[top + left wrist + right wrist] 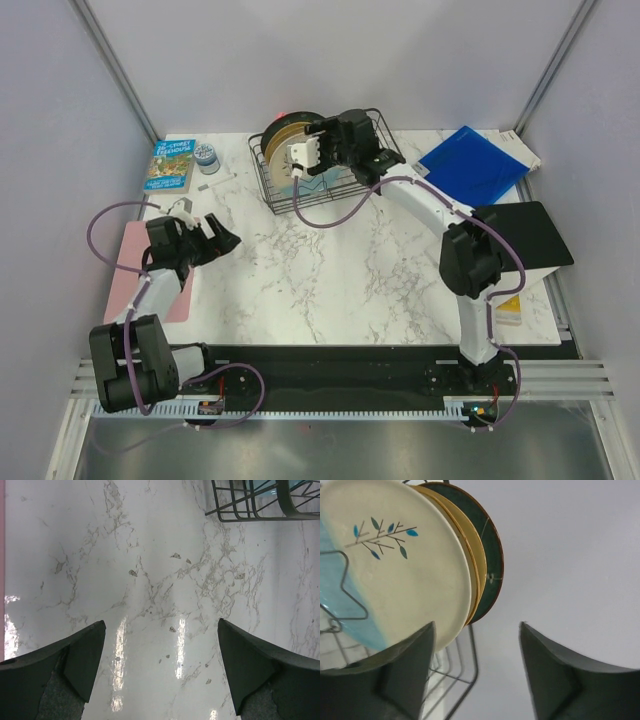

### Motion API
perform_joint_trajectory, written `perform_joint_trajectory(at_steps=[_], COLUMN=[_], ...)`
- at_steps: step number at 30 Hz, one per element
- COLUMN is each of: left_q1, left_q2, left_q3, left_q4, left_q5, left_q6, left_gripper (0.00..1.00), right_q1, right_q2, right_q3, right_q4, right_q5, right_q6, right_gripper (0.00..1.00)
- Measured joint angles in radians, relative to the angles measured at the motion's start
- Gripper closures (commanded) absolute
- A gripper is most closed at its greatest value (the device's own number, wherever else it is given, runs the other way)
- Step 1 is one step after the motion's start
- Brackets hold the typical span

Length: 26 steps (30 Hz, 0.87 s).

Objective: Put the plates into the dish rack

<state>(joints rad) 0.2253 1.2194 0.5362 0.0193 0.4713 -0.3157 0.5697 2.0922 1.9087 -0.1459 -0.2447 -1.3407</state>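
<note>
The plates (285, 138) stand on edge, packed together at the left end of the dish rack (268, 182), on the far side of the counter (330, 280). From the right wrist, the cream-and-blue plate (395, 575) is nearest, a tan plate (476, 565) behind it, then the dark teal plate (492, 555). The right gripper (477, 627) hangs just beside them over the rack — jaws apart, nothing between. The left gripper (161, 622) hovers over bare marble near a pink mat (125, 260), well apart from the rack — jaws spread wide, empty.
</note>
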Motion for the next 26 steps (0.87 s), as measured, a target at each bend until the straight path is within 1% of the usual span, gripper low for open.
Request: perform_joint_trajectory(at_steps=[1,3,5,8,10,13,16,18,20,23,26], left_q1=[0.0,0.0,0.0,-0.005,-0.011,-0.034,-0.075,-0.099,-0.117,-0.129,-0.13], left_q2=[-0.011,-0.04,-0.081,-0.121,-0.129,-0.126,-0.109,-0.092,-0.072,-0.024,0.028], left_q3=[0.01,0.028,0.053,0.108,0.142,0.189,0.245,0.294,0.344,0.436,0.518], left_q4=[-0.026,-0.057,-0.078,-0.092,-0.091,-0.092,-0.098,-0.103,-0.106,-0.125,-0.155], left_q5=[-0.006,-0.028,-0.051,-0.067,-0.071,-0.074,-0.076,-0.077,-0.078,-0.079,-0.081], left_q6=[0.006,0.018,0.038,0.072,0.098,0.157,0.233,0.283,0.321,0.365,0.385], left_gripper=[0.0,0.0,0.0,0.0,0.0,0.0,0.0,0.0,0.0,0.0,0.0], right_q1=[0.0,-0.001,-0.005,-0.032,-0.079,-0.2,-0.302,-0.333,-0.331,-0.309,-0.293], right_q2=[-0.027,-0.079,-0.13,-0.202,-0.244,-0.278,-0.278,-0.278,-0.278,-0.28,-0.286], right_q3=[-0.038,-0.096,-0.116,-0.099,-0.071,-0.058,-0.099,-0.151,-0.2,-0.233,-0.235], right_q4=[0.007,0.037,0.055,0.048,0.007,-0.073,-0.144,-0.192,-0.246,-0.288,-0.297], right_q5=[0.015,0.06,0.116,0.198,0.229,0.244,0.316,0.368,0.431,0.502,0.545], right_q6=[0.016,0.098,0.227,0.499,0.726,1.046,1.264,1.346,1.406,1.458,1.472], right_gripper=[0.02,0.02,0.02,0.02,0.02,0.02,0.02,0.02,0.02,0.02,0.02])
